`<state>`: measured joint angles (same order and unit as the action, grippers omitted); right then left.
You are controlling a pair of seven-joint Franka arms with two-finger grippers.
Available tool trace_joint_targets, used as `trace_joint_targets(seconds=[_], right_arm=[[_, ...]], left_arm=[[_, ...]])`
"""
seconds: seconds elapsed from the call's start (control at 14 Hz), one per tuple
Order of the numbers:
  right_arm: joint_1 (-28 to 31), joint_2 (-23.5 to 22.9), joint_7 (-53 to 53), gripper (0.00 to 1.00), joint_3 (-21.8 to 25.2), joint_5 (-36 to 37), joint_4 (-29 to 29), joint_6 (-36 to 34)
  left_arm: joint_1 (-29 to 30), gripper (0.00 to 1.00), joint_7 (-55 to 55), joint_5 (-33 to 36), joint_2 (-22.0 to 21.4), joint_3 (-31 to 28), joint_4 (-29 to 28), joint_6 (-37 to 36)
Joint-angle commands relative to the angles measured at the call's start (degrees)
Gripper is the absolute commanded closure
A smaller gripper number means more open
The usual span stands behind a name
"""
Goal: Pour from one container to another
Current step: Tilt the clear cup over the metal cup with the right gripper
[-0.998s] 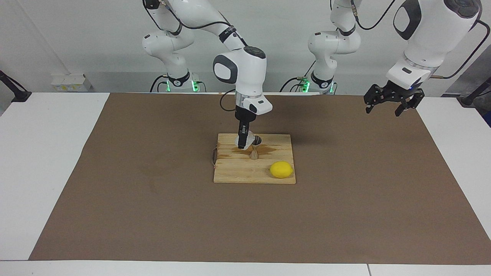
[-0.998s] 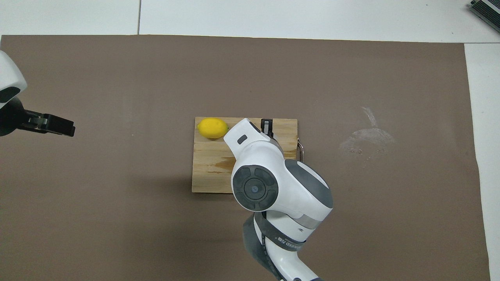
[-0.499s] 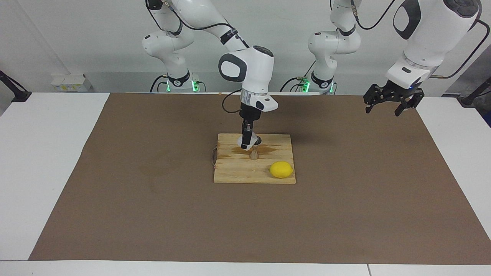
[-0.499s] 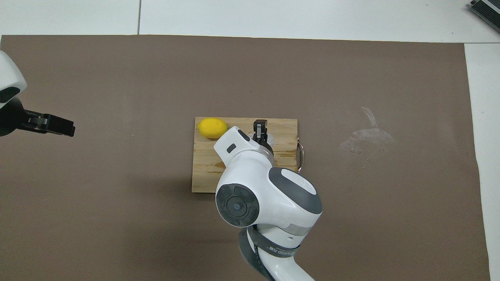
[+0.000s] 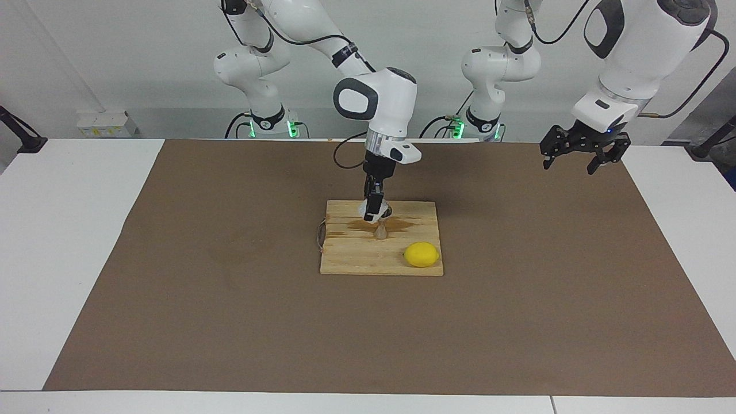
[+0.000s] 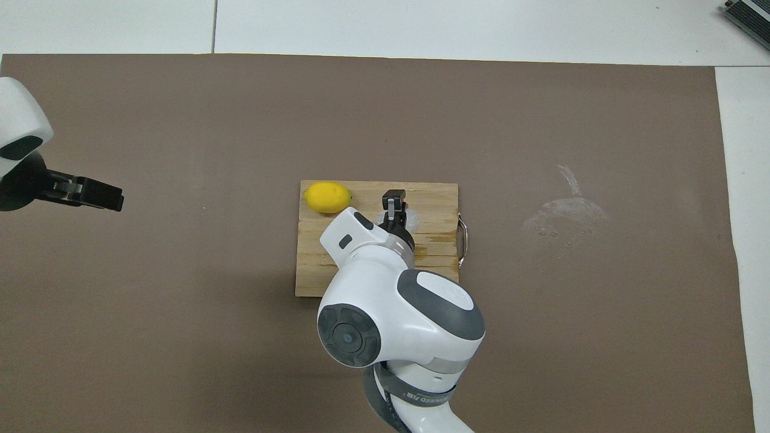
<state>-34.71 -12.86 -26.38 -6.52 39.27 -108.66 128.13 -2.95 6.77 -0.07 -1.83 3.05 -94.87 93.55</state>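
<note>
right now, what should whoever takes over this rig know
Right gripper: shut on the glass cup, held tilted over the jigger.
Left gripper: open, waiting in the air at its own end of the table.
Jigger stands on the board; a lemon lies on the board too, farther from the robots.
Done: cup lifted and tipped. A wet stain on the board beside the jigger.
Left: finish pouring, set the cup down.

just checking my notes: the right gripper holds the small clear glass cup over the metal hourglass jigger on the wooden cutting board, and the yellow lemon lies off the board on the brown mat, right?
Not quite: the yellow lemon lies on the wooden cutting board, at a corner farther from the robots, as the facing view shows. The rest holds: the right gripper holds the small clear glass cup over the metal hourglass jigger.
</note>
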Motion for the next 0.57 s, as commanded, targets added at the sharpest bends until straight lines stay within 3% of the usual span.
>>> trace_joint_targets(seconds=[0.0, 0.5], right_arm=[[0.08, 0.90, 1.59, 0.78, -0.07, 2.91, -1.29, -0.78], [-0.01, 1.43, 1.59, 0.77, -0.07, 4.76, -1.99, -1.48]], left_arm=[[-0.83, 0.00, -0.79, -0.19, -1.51, -0.59, -1.37, 0.40], [-0.66, 0.00, -0.70, -0.19, -1.51, -0.67, -1.28, 0.40]])
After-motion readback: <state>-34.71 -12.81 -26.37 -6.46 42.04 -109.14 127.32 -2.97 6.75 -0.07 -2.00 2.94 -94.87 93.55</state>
